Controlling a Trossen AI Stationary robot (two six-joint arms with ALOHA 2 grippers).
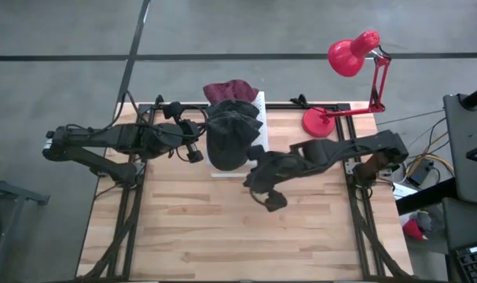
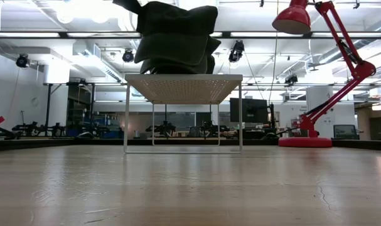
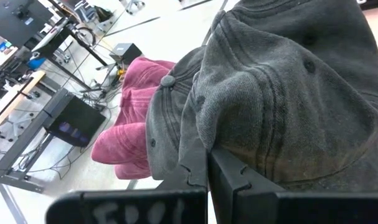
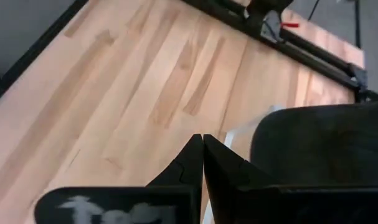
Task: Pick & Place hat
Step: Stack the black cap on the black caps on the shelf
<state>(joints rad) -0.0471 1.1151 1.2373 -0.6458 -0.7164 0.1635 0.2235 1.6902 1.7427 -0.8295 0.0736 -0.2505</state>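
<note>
A dark grey cap (image 1: 227, 135) lies on top of a pile of hats on a white perforated rack (image 2: 184, 88) at the table's far middle. A maroon hat (image 1: 229, 89) lies behind it, at the rack's far end. My left gripper (image 1: 200, 149) is shut and stands level at the grey cap's left side; the cap fills the right half of its wrist view (image 3: 282, 93). My right gripper (image 1: 252, 182) is shut and empty, above the table just off the rack's near right corner. Its fingertips (image 4: 203, 142) point over bare wood. My left gripper's shut fingertips (image 3: 207, 158) stand at the grey cap's lower edge (image 3: 195, 140), coming level from the table's left. I cannot tell whether they touch the cap.
A red desk lamp (image 1: 344, 63) stands at the far right corner, its base (image 1: 319, 122) on the table. The rack stands on thin white legs (image 2: 126, 119). The wooden table top (image 1: 222, 228) lies bare toward the near edge.
</note>
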